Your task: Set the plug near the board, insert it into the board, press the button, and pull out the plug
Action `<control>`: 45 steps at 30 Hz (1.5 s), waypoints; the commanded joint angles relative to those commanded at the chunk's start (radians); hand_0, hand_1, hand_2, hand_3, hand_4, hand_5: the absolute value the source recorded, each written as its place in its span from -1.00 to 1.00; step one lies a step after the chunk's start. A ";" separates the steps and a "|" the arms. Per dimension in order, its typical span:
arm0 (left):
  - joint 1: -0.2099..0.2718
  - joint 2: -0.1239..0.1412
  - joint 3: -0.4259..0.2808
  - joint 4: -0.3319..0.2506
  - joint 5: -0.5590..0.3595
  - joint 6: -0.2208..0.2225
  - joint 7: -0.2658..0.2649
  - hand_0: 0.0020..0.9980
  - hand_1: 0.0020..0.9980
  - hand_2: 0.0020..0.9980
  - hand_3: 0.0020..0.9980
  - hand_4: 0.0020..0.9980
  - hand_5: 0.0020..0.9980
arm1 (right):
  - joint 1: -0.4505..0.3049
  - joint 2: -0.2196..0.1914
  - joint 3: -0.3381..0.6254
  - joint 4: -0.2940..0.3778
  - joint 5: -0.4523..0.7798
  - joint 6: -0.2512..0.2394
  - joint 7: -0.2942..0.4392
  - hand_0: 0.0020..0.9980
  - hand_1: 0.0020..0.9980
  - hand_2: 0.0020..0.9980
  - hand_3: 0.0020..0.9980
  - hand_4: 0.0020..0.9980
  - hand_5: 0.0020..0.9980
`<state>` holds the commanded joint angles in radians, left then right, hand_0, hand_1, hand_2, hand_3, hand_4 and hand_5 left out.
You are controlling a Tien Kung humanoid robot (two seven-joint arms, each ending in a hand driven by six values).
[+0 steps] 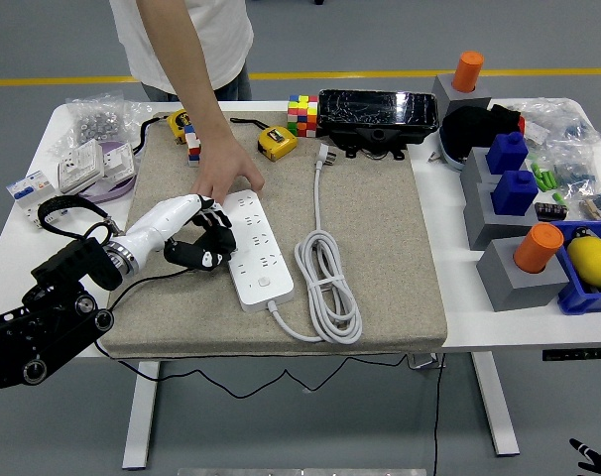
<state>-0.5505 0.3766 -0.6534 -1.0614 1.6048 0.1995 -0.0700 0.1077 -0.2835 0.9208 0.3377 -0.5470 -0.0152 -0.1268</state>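
A white power strip [258,248] lies lengthwise on the beige mat [380,248], its round button [265,282] at the near end. My left hand [209,238] hovers at the strip's left edge, fingers curled on a black plug [193,255] whose black cable trails down off the table. The plug sits just left of the sockets, not inserted. A person's hand [224,177] presses on the strip's far end. The strip's own white cord [328,283] is coiled to its right, and its white plug [326,155] lies near the mat's far edge.
At the back stand a colour cube [301,113], a black box [378,117] and a yellow tape measure [277,143]. Wall sockets [92,164] lie far left. Grey blocks with orange cylinders [537,248] and a blue bin [590,260] crowd the right side.
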 joint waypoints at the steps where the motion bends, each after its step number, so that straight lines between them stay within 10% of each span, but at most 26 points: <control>1: 0.001 0.000 -0.001 -0.001 0.000 -0.001 0.001 0.37 0.50 0.53 0.50 1.00 -0.61 | 0.000 0.000 -0.001 0.000 0.000 0.000 0.000 0.16 0.35 0.37 0.24 0.96 0.04; 15: 0.053 0.000 -0.089 -0.083 -0.019 0.028 -0.018 0.35 0.49 0.52 0.51 1.00 -0.46 | 0.000 0.000 0.001 -0.001 -0.002 0.000 0.000 0.16 0.35 0.37 0.24 0.97 0.04; 18: 0.105 0.002 -0.140 -0.139 -0.060 0.096 -0.078 0.35 0.49 0.52 0.51 1.00 -0.46 | -0.002 0.000 -0.001 -0.001 -0.002 0.001 0.000 0.16 0.35 0.37 0.24 0.97 0.04; 19: 0.125 0.002 -0.156 -0.156 -0.075 0.122 -0.101 0.35 0.48 0.51 0.49 1.00 -0.06 | -0.003 0.000 -0.001 -0.001 -0.002 0.001 0.000 0.16 0.35 0.37 0.24 0.96 0.04; 28: 0.327 0.037 -0.194 -0.286 -0.065 0.299 -0.160 0.42 0.52 0.53 0.48 0.91 0.12 | -0.007 0.001 0.005 0.000 -0.005 0.001 0.001 0.16 0.35 0.37 0.24 0.97 0.05; 34: 0.392 0.042 -0.161 -0.287 -0.015 0.275 -0.090 0.55 0.66 0.65 0.54 0.87 0.23 | -0.011 0.004 0.009 0.001 -0.008 0.002 0.001 0.16 0.35 0.37 0.24 0.96 0.04; 45: 0.368 0.027 -0.121 -0.276 -0.006 0.262 -0.053 0.64 0.73 0.71 0.64 0.85 0.29 | -0.005 -0.002 0.004 0.011 -0.014 -0.002 0.003 0.16 0.35 0.37 0.24 0.96 0.04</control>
<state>-0.1825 0.4032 -0.7744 -1.3375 1.5989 0.4611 -0.1225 0.1029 -0.2857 0.9251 0.3492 -0.5611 -0.0169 -0.1241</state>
